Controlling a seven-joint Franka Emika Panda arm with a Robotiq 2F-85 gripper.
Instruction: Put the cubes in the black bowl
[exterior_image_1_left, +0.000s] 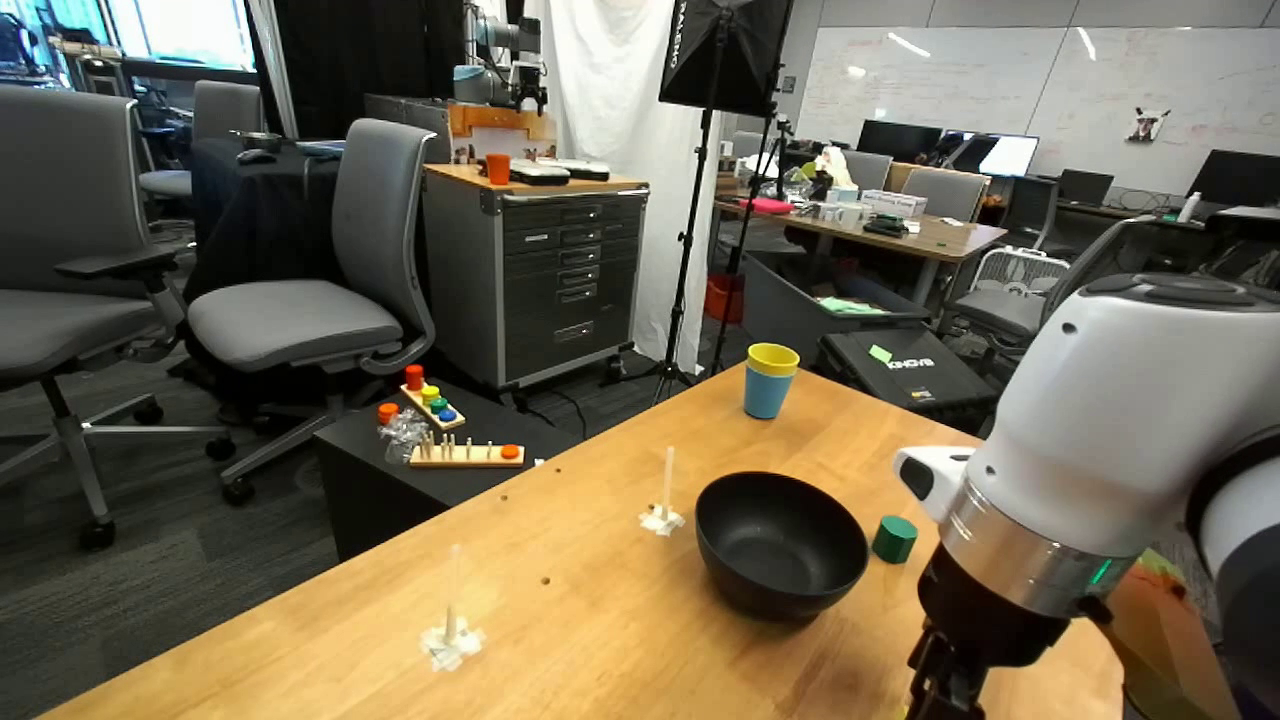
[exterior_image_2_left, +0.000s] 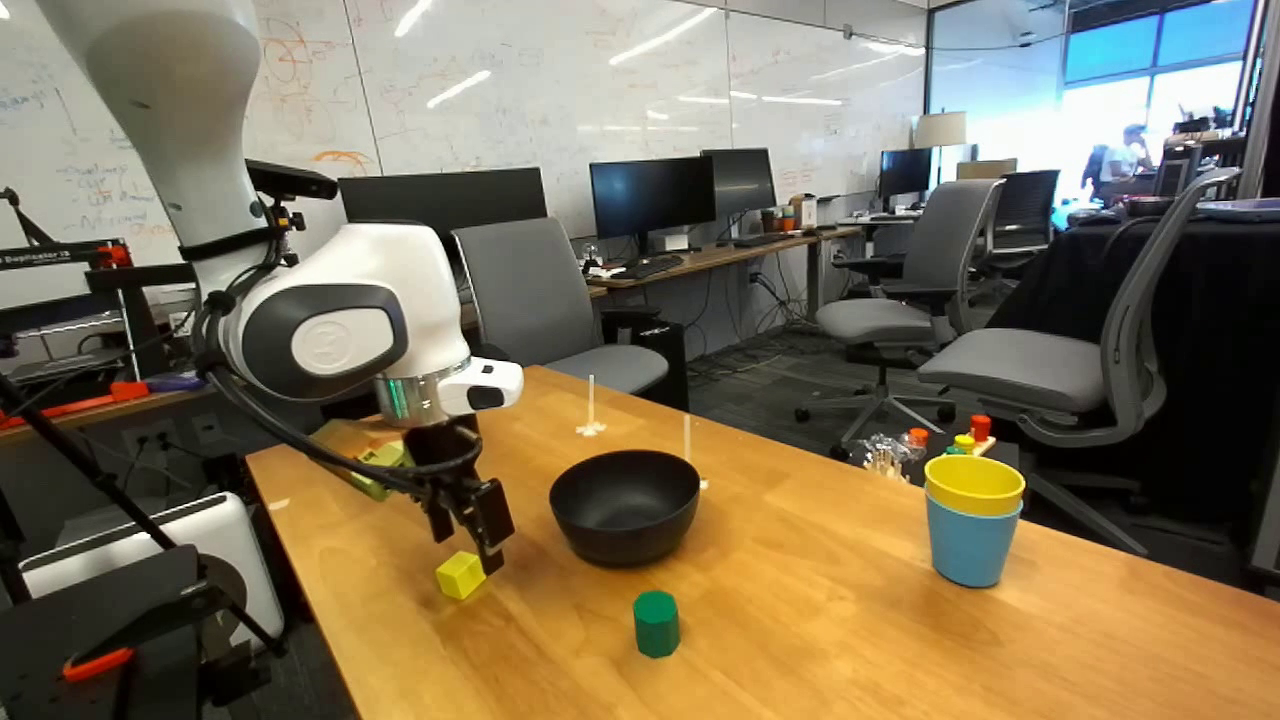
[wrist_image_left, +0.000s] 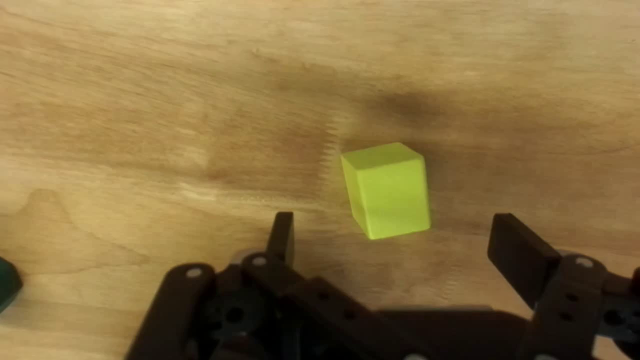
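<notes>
The black bowl (exterior_image_2_left: 625, 515) sits upright on the wooden bench (exterior_image_2_left: 820, 620), its wide mouth facing up. Outside the black bowl, to its left in an exterior view and apart from it, the yellow cube (exterior_image_2_left: 460, 576) rests on the bench. The green block (exterior_image_2_left: 657, 625), a faceted prism standing on end, is near the black bowl, in front of it in an exterior view; the wrist view catches only part of it at the left edge.

The gripper (wrist_image_left: 393, 223) points down, low over the bench, on the same side of the black bowl as the yellow cube. Its fingers (wrist_image_left: 522, 257) are spread wide and have hold of nothing; in the wrist view the yellow cube shows in the gap, apart from both. The robot arm (exterior_image_2_left: 340, 340) reaches in from that side of the black bowl.

Well apart from the black bowl, on the side away from the gripper, a yellow cup (exterior_image_2_left: 975, 485) is nested in a blue cup (exterior_image_2_left: 972, 550). A pale stick (exterior_image_1_left: 668, 480) stands upright just beside the black bowl and a second stick (exterior_image_1_left: 452, 600) farther from it, each with white tape (exterior_image_1_left: 661, 521) around its foot. Past the bench edge from the black bowl, a wooden peg board (exterior_image_1_left: 460, 457) carries an orange disc (exterior_image_1_left: 511, 451).
</notes>
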